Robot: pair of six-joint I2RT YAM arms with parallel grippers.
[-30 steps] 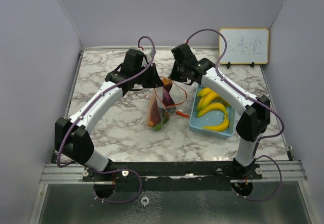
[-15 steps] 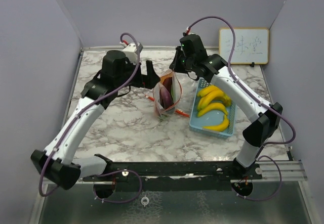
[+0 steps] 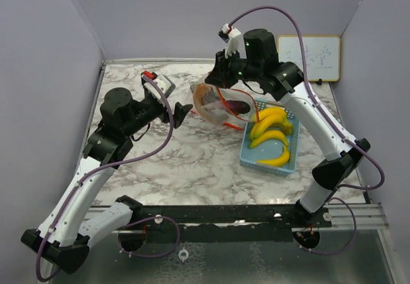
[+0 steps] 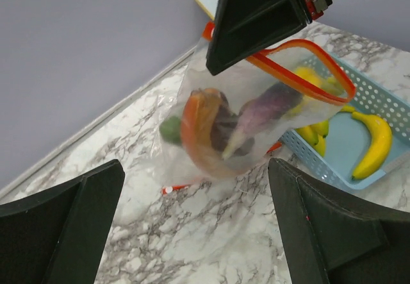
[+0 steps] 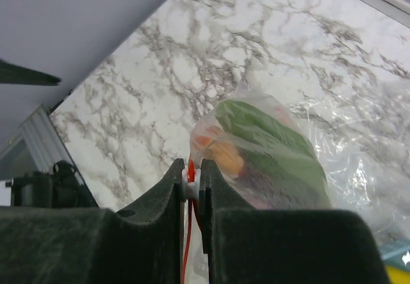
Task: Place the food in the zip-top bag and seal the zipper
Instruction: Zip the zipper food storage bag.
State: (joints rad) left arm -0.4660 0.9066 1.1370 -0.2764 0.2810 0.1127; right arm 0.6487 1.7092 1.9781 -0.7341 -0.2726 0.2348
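The clear zip-top bag point(image 3: 221, 103) with a red zipper hangs tilted above the marble table point(image 3: 192, 162), held from above by my right gripper point(image 3: 219, 79). In the right wrist view that gripper point(image 5: 191, 183) is shut on the white slider and red zipper strip at the bag's top. Through the plastic I see a purple eggplant point(image 4: 266, 108), an orange piece point(image 4: 195, 127) and a green leaf point(image 5: 269, 136). The zipper point(image 4: 307, 72) gapes in a loop. My left gripper point(image 3: 181, 113) stands wide open left of the bag, apart from it, with only table between its fingers point(image 4: 64, 233). Yellow bananas point(image 3: 272, 133) lie in the basket.
The light blue basket point(image 3: 246, 159) sits right of the bag, under the right arm. A whiteboard point(image 3: 314, 56) leans on the back wall at the right. A thin red piece point(image 4: 168, 189) lies on the table below the bag. Grey walls enclose three sides.
My left gripper has opened, let go of the bag and drawn back to the left. The right arm has lifted the bag up, tilting it.
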